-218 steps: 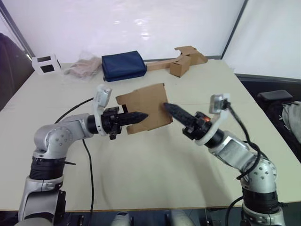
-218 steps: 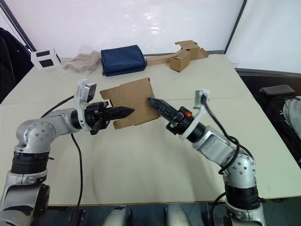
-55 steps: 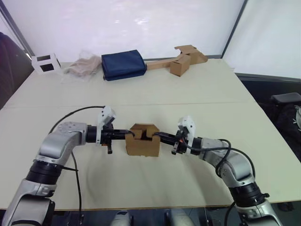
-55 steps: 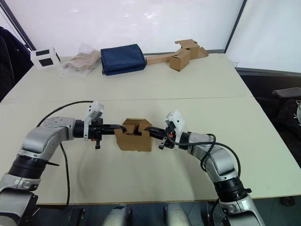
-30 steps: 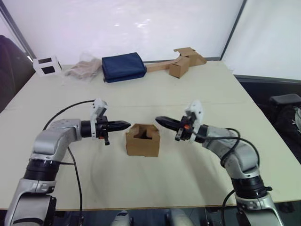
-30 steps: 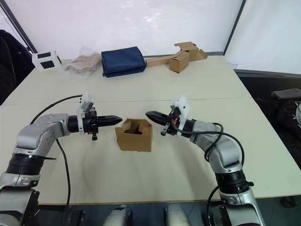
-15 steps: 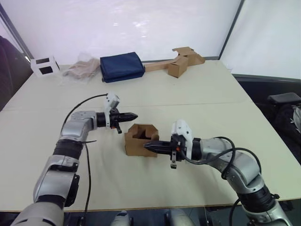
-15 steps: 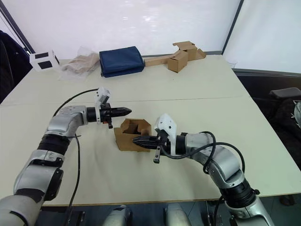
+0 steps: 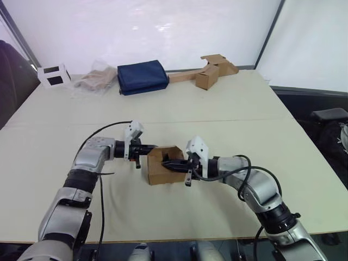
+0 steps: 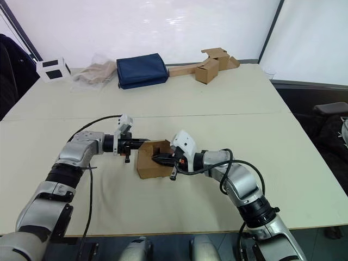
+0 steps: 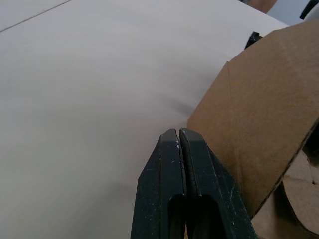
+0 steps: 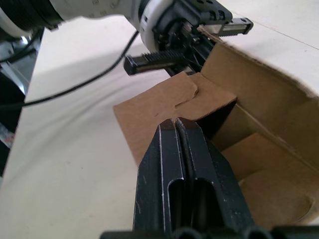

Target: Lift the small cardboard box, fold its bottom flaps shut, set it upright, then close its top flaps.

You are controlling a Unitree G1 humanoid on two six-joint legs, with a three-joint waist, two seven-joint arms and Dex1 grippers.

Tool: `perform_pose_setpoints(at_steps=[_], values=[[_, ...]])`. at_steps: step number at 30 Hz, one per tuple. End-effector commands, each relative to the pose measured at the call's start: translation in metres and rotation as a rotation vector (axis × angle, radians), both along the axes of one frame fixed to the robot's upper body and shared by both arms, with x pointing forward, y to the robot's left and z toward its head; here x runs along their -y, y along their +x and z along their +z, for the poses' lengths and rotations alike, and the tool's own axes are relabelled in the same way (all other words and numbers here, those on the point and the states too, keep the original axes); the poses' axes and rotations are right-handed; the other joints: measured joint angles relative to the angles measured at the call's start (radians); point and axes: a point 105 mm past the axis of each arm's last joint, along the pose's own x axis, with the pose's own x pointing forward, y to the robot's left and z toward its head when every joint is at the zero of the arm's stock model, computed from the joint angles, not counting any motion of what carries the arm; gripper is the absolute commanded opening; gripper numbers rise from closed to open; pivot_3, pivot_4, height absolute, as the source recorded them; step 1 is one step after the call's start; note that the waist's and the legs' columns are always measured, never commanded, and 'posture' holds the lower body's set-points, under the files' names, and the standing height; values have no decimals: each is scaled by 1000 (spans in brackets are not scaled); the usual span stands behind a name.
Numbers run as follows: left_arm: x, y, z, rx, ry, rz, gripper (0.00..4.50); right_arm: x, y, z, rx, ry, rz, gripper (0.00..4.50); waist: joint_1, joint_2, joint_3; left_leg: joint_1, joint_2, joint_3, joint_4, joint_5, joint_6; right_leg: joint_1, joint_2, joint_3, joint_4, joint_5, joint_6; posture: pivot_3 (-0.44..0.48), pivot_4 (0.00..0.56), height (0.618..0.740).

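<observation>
Left eye view, read from left to right: the left gripper [image 9: 145, 148] has its two black fingers pressed together with nothing between them, tip against the left wall of the small cardboard box [image 9: 163, 167]. The box stands upright on the table [image 9: 228, 114], near the middle, its top end open. The right gripper [image 9: 173, 163] reaches in from the right with its fingers closed on nothing, the tip laid on one of the top flaps [image 12: 167, 102], which is partly folded over the opening.

The likely trouble is the box sliding or twisting: it is light, nothing clamps it, and a push from either side could skid it across the smooth tabletop instead of bending a flap. A flap pushed down alone may also spring back up once released, or the notched one may catch on its neighbour and buckle.

The table is pale and matte, with a seam running across it. Along its far edge lie a small white cube [image 9: 53, 75], a crumpled plastic bag [image 9: 95, 80], a dark blue pouch [image 9: 142, 76] and a second cardboard box on a long strip [image 9: 209, 72]. White translucent walls close the room behind, and a dark chair [image 9: 329, 117] sits at the far right.
</observation>
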Motion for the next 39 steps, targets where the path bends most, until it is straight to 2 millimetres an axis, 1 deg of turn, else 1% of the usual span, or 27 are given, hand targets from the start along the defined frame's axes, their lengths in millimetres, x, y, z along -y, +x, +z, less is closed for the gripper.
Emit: perform_pose_setpoints(at_steps=[1,3,6,10,14,16,17,20,24,27,29,32,35,37,39], values=[[-7,-1,9,44,-6,23,41,-2,0,-3,14,-23,16,0,-1,0,0,0,0,0,0,0,0,0,0,0,0,0,0,0,150,740],[-12,-1,14,61,-13,42,41,-1,2,-3,15,-20,7,0,-1,0,0,0,0,0,0,0,0,0,0,0,0,0,0,0,150,740],[-16,-4,33,97,-52,52,41,0,3,1,11,-2,-2,0,-1,0,0,0,0,0,0,0,0,0,0,0,0,0,0,0,150,740],[-16,-23,60,129,-106,21,41,1,3,2,9,6,-7,0,-1,0,0,0,0,0,0,0,0,0,0,0,0,0,0,0,150,740],[-15,-43,70,117,-127,-19,41,1,3,4,4,18,-10,0,-1,0,0,0,0,0,0,0,0,0,0,0,0,0,0,0,150,740],[-14,-51,66,93,-116,-29,41,1,3,4,-1,25,-9,0,-1,0,0,1,0,0,0,0,0,0,0,0,0,0,0,0,150,740],[-14,-57,57,81,-89,-40,41,1,3,4,-2,25,-10,0,0,0,0,1,0,0,0,0,0,1,0,0,0,0,0,0,150,740],[-11,-66,40,41,-62,-54,41,2,2,2,-11,28,-17,0,-1,0,0,1,0,0,-1,0,0,0,0,0,0,0,0,0,150,740],[-7,-70,20,17,-4,-68,41,3,0,1,-15,29,-20,0,3,0,0,1,0,0,0,0,0,1,0,0,0,0,0,0,150,740],[-6,-72,11,11,30,-79,41,4,0,1,-16,28,-27,0,1,0,0,1,0,0,0,0,0,1,0,0,0,0,0,0,150,740],[-6,-73,6,11,40,-81,41,6,0,2,-15,28,-32,0,1,0,0,1,0,0,-1,0,0,1,0,0,0,0,0,0,150,740],[-6,-74,7,3,30,-84,41,7,1,3,-13,30,-39,0,1,0,0,1,0,0,-1,0,0,1,0,0,0,0,0,0,150,740],[-7,-74,3,2,50,-80,41,8,1,5,-8,33,-45,0,1,0,0,1,0,0,-1,0,0,1,0,0,0,0,0,0,150,740],[-8,-74,3,3,52,-76,41,11,2,12,9,43,-52,0,1,0,0,1,0,0,-1,0,0,1,0,0,0,0,0,0,150,740],[-8,-73,4,6,50,-71,41,16,0,24,35,65,-52,0,2,0,0,1,0,0,-1,0,0,1,0,0,0,0,0,0,150,740]])
